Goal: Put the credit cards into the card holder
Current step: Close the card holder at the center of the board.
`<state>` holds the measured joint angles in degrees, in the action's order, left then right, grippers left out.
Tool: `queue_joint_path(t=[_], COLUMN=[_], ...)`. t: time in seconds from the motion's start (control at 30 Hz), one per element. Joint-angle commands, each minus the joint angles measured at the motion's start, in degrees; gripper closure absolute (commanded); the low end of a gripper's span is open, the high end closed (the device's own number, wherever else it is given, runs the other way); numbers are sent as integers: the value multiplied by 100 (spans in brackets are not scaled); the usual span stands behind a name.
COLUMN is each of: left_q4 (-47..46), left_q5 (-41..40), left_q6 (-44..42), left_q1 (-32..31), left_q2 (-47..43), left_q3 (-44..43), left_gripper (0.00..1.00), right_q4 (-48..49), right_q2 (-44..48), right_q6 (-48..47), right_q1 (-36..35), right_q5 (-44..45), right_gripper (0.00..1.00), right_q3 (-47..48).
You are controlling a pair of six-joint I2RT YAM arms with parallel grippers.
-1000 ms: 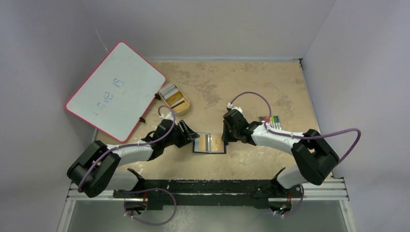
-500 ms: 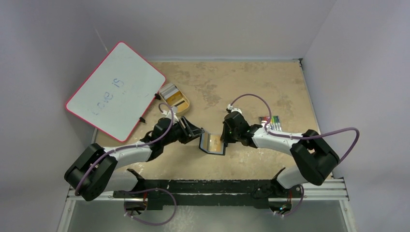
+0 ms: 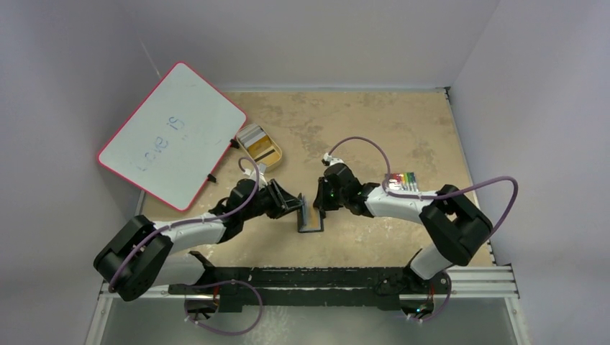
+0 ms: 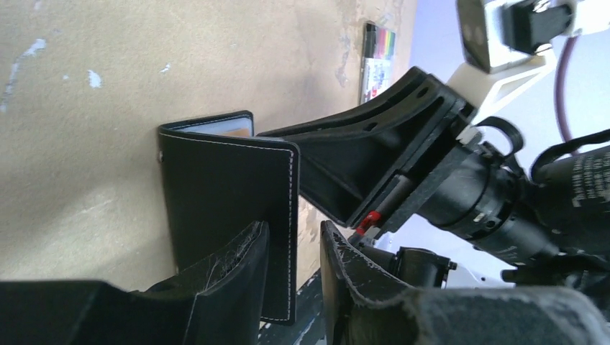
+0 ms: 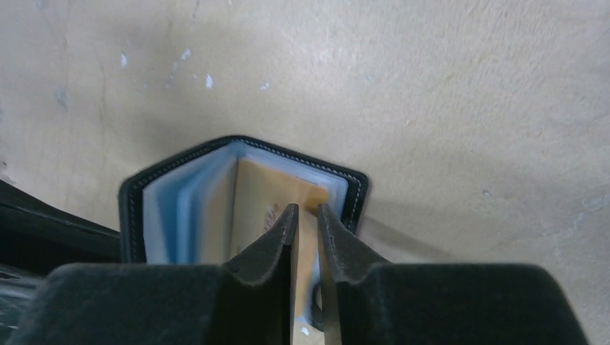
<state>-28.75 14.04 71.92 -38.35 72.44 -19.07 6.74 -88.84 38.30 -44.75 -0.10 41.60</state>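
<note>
The black card holder [image 3: 311, 218] stands half folded on the table between the two arms. In the right wrist view its blue lining [image 5: 169, 215] gapes toward the camera, with a gold-orange credit card [image 5: 262, 190] in a sleeve. My right gripper [image 5: 308, 207] reaches into the right side, its fingers pinched to a thin slit with orange showing in it. My left gripper [image 4: 293, 224] straddles the upright outer cover [image 4: 223, 187]: one finger rests on it, the other stands a little off. From above, the left gripper [image 3: 296, 206] and right gripper [image 3: 321, 203] flank the holder.
A red-rimmed whiteboard [image 3: 173, 134] leans at the back left, with a gold oval tin [image 3: 260, 147] beside it. A small multicoloured striped item [image 3: 403, 180] lies by the right arm. The arms' mounting rail [image 3: 309, 277] runs along the near edge.
The card holder lay open and flat; its left cover has swung upright and it now stands half folded. Both grippers came closer together, and the left jaws narrowed around the cover.
</note>
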Motion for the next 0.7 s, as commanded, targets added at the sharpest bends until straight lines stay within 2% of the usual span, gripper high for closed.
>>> queue_joint_path(t=[0.0,0.17,0.3,0.43,0.67], left_q4=[311,584,607,635,820], left_q5=[-231,-253,-181,-83,-126], left_q6=[-302,-645,-813,-928,-1119], left_q1=[-41,-50,-66,-129,-269], left_q2=[-211,37,343,558,732], left_q3=[-210,-426,-582,-829,-1188], left_gripper=[68,71,73,66,62], right_q4=[-261,-1054,-1192,-1202,-957], right_q2=[58,680,1091,1313,1754], right_q6=[-116,20,215,395,488], right_q1=[-24,-13,-16,-15,-7], right_q5=[129,529,445,394,349], right_gripper=[80,74,67,62,62], right_q3=[431,357,175,9,-382])
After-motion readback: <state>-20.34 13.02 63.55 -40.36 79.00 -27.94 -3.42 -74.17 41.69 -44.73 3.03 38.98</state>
